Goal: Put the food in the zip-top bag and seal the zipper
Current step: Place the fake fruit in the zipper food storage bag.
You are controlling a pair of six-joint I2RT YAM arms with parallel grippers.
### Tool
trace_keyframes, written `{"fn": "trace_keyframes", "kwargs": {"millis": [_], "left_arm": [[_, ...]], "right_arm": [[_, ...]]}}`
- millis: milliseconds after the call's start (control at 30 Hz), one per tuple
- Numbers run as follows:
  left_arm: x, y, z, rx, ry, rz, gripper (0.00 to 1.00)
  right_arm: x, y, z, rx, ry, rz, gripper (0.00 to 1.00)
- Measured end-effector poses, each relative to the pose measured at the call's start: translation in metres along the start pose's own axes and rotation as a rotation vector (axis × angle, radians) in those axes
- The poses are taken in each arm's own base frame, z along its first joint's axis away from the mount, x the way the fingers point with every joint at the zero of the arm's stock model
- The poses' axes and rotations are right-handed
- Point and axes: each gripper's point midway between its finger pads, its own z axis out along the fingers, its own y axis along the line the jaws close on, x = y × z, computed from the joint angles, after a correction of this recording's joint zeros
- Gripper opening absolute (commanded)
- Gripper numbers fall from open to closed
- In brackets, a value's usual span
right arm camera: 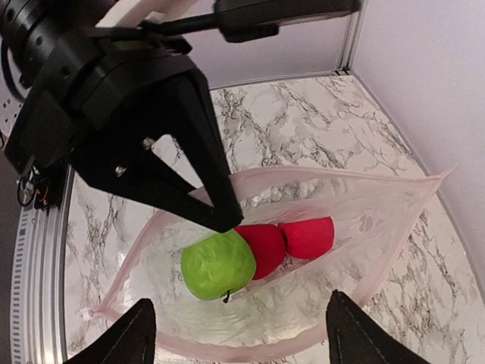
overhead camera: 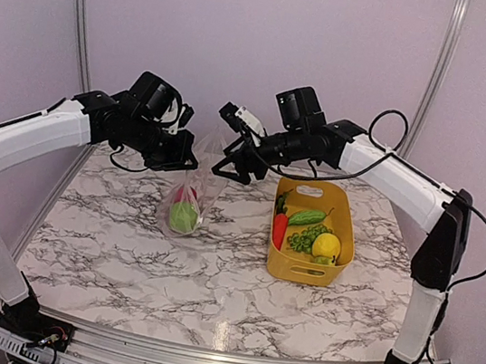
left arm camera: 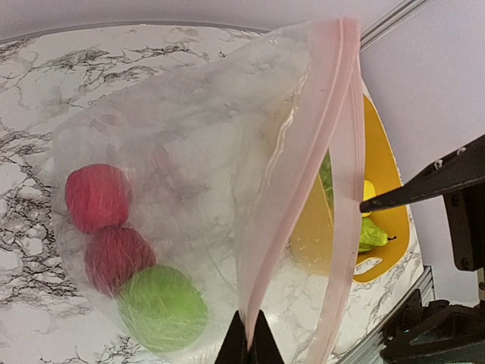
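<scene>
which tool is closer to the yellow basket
Right. The right tool hangs open above the zip-top bag, just left of the yellow basket; the left tool pinches the bag's zipper edge farther left.

The clear crinkly plastic zip-top bag (left arm camera: 189,152) has a pale pink zipper strip (left arm camera: 330,98); the marbled bench (overhead camera: 122,256) is white, veined grey.

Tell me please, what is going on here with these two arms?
The left gripper is pinched shut on the zipper of the zip-top bag, holding it up with its mouth open. Three food pieces, two red and one green, lie inside. The right gripper is open and empty above the mouth. More pieces, among them a yellow lemon, sit in the yellow basket. The zipper is not sealed.
</scene>
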Motion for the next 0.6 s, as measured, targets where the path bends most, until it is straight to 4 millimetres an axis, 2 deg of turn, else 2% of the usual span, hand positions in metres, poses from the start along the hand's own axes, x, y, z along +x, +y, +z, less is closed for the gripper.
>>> {"fn": "trace_keyframes", "kwargs": {"millis": [67, 233, 333, 467, 600], "left_arm": [[0.0, 0.002, -0.001, -0.005, 0.003, 0.012, 0.0], [-0.003, 0.004, -0.004, -0.029, 0.016, 0.062, 0.0], [-0.004, 0.003, -0.005, -0.04, 0.03, 0.096, 0.0], [0.001, 0.005, -0.005, -0.045, 0.062, 0.132, 0.0], [0.006, 0.003, -0.006, -0.035, 0.096, 0.154, 0.0]], "right_arm": [[0.0, 0.01, -0.009, -0.031, 0.004, -0.06, 0.65], [0.008, 0.035, -0.032, -0.08, 0.028, -0.25, 0.65], [0.013, 0.045, -0.038, -0.088, 0.047, -0.359, 0.65], [0.021, 0.057, -0.03, -0.095, 0.091, -0.495, 0.66], [0.031, 0.067, -0.01, -0.09, 0.158, -0.622, 0.66]]}}
